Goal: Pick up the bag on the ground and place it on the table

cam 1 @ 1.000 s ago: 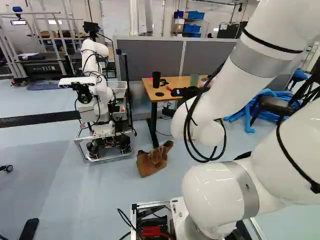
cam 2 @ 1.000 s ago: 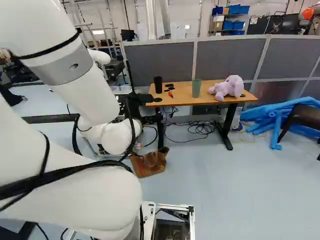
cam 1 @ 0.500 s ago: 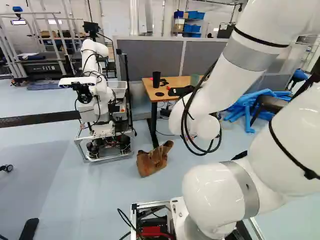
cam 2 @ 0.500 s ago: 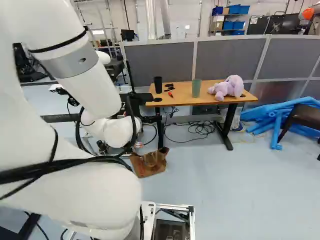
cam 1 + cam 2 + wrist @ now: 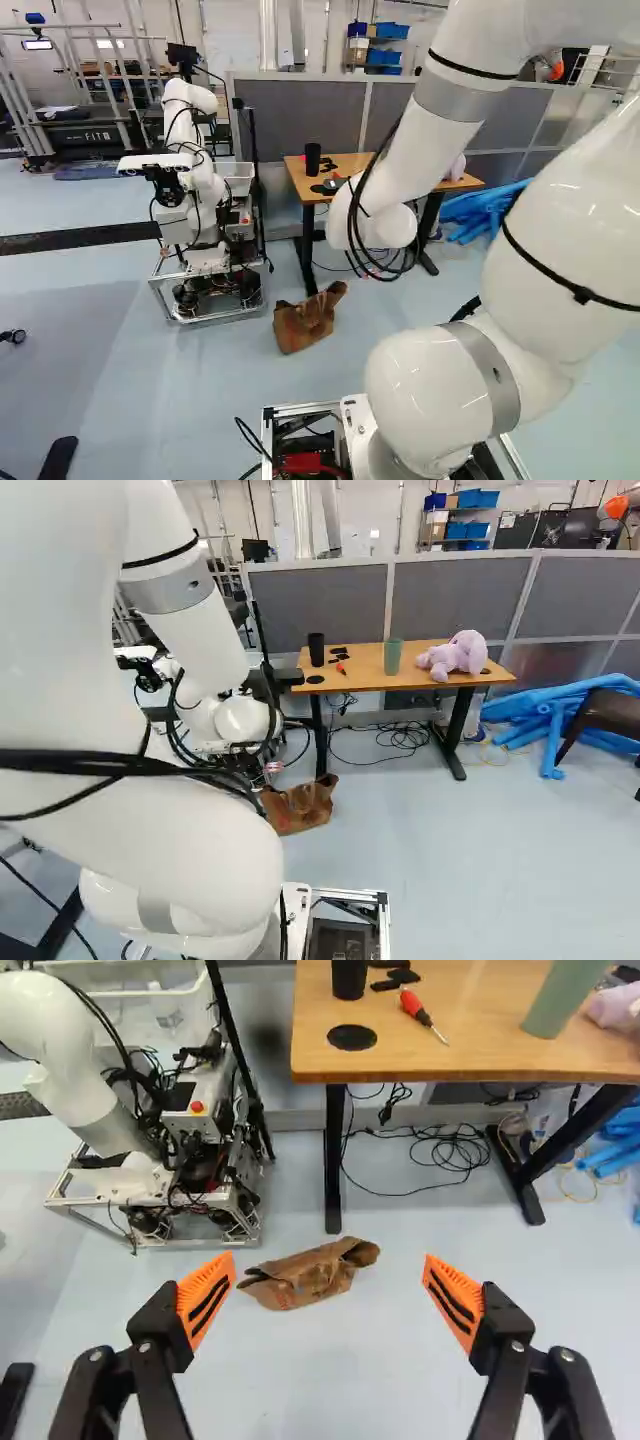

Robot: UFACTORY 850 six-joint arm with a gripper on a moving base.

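The brown bag lies slumped on the floor near a table leg, in the left base view point(image 5: 305, 322) and the right base view point(image 5: 298, 808). In both base views the wrist hides my gripper. Seen from the wrist, the gripper point(image 5: 329, 1260) stands open, orange pads wide apart with nothing gripped. Beyond the fingertips lies the bag point(image 5: 312, 1276), well ahead and below, closer to one finger's line than the other's. The wooden table point(image 5: 362, 672) rises behind the bag; its top point(image 5: 455, 1048) also shows in the wrist view.
On the table are a black cup point(image 5: 316, 650), a green cup point(image 5: 393, 657), a red screwdriver point(image 5: 412, 1005) and a purple plush toy point(image 5: 458, 655). Another robot point(image 5: 205, 215) stands left of the bag. Cables point(image 5: 445, 1150) lie under the table; blue tubes point(image 5: 540, 720) are right of it.
My forearm has swung left in the left base view and right in the right base view, and the gripper has dropped somewhat. The bag and the base have stayed in place.
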